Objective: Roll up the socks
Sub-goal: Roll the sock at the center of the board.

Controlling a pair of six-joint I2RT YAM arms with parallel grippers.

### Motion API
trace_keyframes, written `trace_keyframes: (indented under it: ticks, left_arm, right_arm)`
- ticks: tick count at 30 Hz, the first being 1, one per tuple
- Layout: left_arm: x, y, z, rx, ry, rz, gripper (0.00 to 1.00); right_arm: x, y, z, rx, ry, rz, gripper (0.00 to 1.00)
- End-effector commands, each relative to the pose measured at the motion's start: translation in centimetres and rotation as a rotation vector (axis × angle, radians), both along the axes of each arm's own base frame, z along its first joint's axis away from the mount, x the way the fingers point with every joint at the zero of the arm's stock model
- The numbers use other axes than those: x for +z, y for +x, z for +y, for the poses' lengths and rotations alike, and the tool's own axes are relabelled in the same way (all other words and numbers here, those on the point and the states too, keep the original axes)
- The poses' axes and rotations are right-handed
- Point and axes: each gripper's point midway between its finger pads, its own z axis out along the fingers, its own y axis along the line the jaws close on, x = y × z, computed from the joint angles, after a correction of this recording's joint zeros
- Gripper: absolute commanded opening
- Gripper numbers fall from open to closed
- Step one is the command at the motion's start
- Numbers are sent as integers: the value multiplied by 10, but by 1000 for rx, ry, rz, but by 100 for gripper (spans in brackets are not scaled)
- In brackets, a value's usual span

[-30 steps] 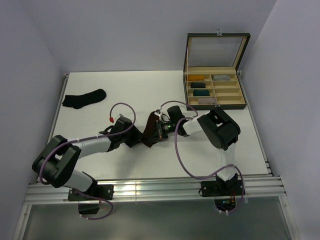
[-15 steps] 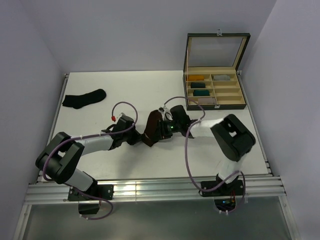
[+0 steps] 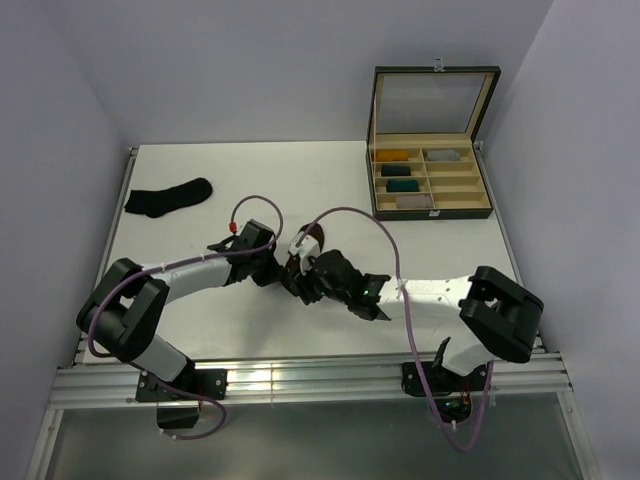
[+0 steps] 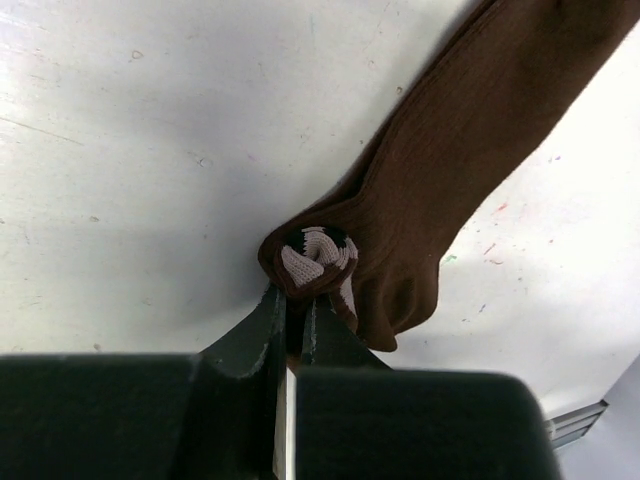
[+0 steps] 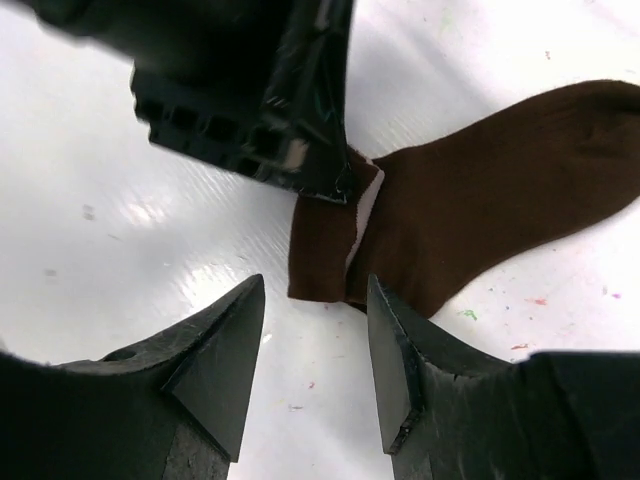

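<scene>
The dark brown sock [image 4: 460, 170] lies on the white table, its pale-striped cuff [image 4: 316, 256] bunched into a small roll. My left gripper [image 4: 294, 300] is shut on that rolled cuff. In the top view the brown sock [image 3: 309, 243] shows between the two grippers, with the left gripper [image 3: 283, 268] at its near-left end. My right gripper [image 5: 315, 292] stands open just short of the sock's folded end [image 5: 325, 255], holding nothing; from above the right gripper [image 3: 303, 286] sits on the near side of the sock. The black sock [image 3: 168, 196] lies flat at the far left.
An open wooden box [image 3: 430, 183] with compartments holding mustard, teal and grey rolled bundles stands at the back right. The left gripper's black body [image 5: 250, 90] fills the top of the right wrist view. Purple cables [image 3: 350, 215] loop over the arms.
My left gripper closed on the brown sock's cuff. My right gripper let go, opened, and swung round to the near side of the sock.
</scene>
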Motion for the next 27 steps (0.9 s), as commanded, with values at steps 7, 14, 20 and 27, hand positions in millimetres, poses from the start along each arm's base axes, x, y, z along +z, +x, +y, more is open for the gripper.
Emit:
trace_keyframes:
  ticks: [7, 14, 20, 27]
  left_arm:
    - [-5, -6, 6, -60, 85, 45, 0]
    - [-8, -7, 6, -67, 90, 55, 0]
    - [-7, -9, 4, -69, 68, 56, 0]
    - [-3, -9, 5, -53, 44, 30, 15]
  right_arm:
    - [-14, 6, 22, -24, -230, -283, 53]
    - [-40, 2, 35, -6, -314, -309, 48]
    - [-60, 7, 27, -36, -379, -315, 26]
    - [-66, -10, 30, 44, -316, -157, 0]
